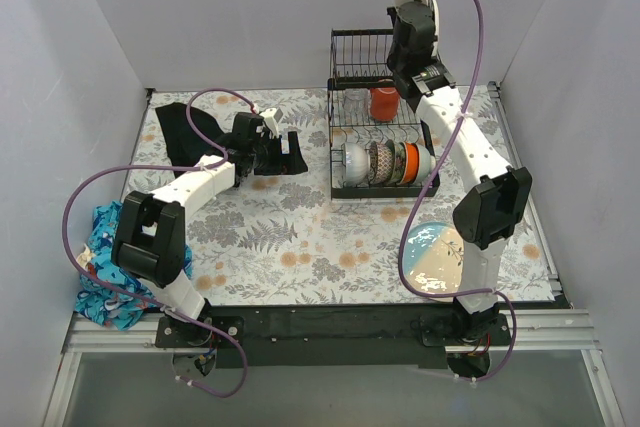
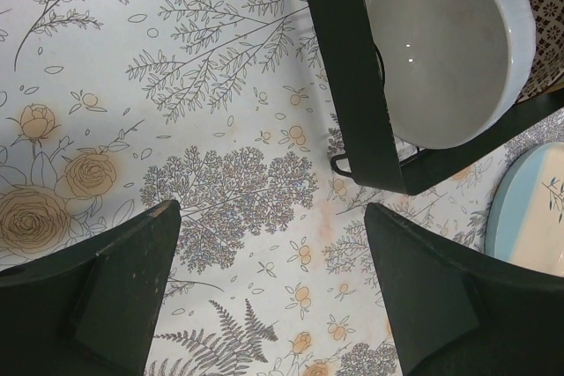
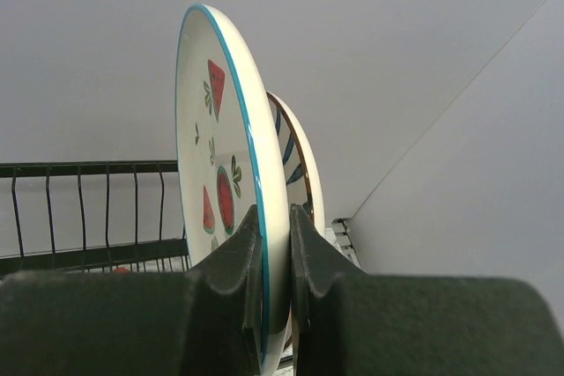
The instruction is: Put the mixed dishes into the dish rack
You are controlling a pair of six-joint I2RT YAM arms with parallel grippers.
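The black wire dish rack [image 1: 345,77] stands at the back right of the table. An orange mug [image 1: 384,103] is below its upper shelf, and several bowls [image 1: 385,162] stand on edge in the lower tray. My right gripper [image 3: 275,217] is up over the rack [image 3: 88,169], shut on the rim of a white plate [image 3: 220,129] with a blue edge and watermelon pictures. Close behind it is a blue-striped plate [image 3: 301,160]. My left gripper [image 2: 273,209] hangs open and empty above the floral table, left of the rack [image 2: 352,85] and its white bowl [image 2: 441,50].
A pale blue and cream plate [image 1: 435,252] lies flat on the table beside the right arm's base, also visible as plate [image 2: 533,209]. A black cloth [image 1: 178,132] lies at the back left. A blue patterned cloth [image 1: 105,267] hangs over the left edge.
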